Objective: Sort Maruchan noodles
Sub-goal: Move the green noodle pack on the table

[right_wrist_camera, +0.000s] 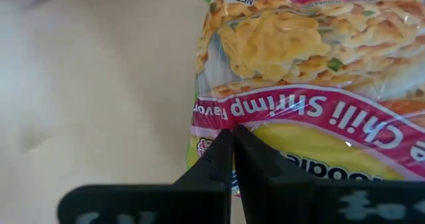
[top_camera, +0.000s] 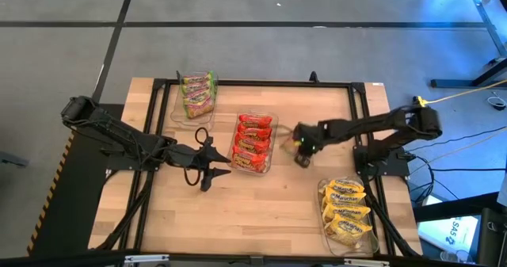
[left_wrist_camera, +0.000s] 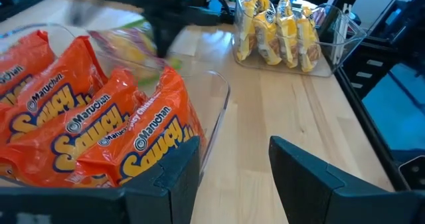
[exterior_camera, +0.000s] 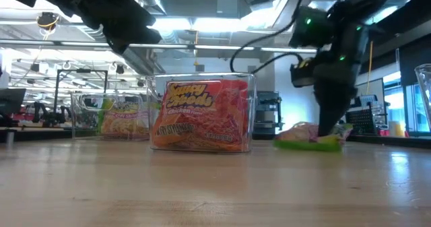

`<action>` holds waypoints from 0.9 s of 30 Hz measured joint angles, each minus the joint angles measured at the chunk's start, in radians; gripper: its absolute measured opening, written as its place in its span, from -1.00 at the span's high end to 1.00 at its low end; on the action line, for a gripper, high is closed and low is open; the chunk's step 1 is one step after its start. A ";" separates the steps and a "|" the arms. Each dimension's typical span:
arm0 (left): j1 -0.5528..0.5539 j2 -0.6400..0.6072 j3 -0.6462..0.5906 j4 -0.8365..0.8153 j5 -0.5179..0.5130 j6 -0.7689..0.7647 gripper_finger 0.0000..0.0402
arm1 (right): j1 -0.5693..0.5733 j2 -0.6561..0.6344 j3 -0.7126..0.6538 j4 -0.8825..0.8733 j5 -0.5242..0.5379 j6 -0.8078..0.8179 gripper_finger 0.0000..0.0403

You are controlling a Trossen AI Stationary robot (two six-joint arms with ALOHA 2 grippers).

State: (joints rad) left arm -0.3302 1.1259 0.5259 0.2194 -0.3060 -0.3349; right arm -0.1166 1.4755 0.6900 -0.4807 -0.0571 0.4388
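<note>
The right gripper [top_camera: 302, 150], clenched on the edge of a green packet [exterior_camera: 310, 135], probably lifts it right of the red tray [top_camera: 273, 152], mid-table.

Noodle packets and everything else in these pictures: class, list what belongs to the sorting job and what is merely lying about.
Belongs:
red packets
yellow packets
green packets
loose green packet
clear trays
right hand, shut on that packet
left hand, open

Lying about:
cables
</note>
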 joint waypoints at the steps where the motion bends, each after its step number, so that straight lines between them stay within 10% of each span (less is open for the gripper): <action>1: 0.000 0.000 0.000 0.000 0.002 -0.012 0.14 | 0.037 0.001 0.006 0.003 -0.013 0.002 0.96; 14: -0.057 0.000 0.000 0.007 0.087 -0.148 0.14 | 0.387 0.005 0.024 0.208 0.048 0.013 0.96; 27: -0.200 0.075 0.001 -0.005 0.044 -0.334 0.14 | 0.454 0.185 0.087 0.386 0.094 0.001 0.96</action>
State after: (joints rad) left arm -0.5298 1.2005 0.5266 0.2149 -0.2616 -0.6694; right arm 0.3370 1.6604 0.7774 -0.0951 0.0365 0.4393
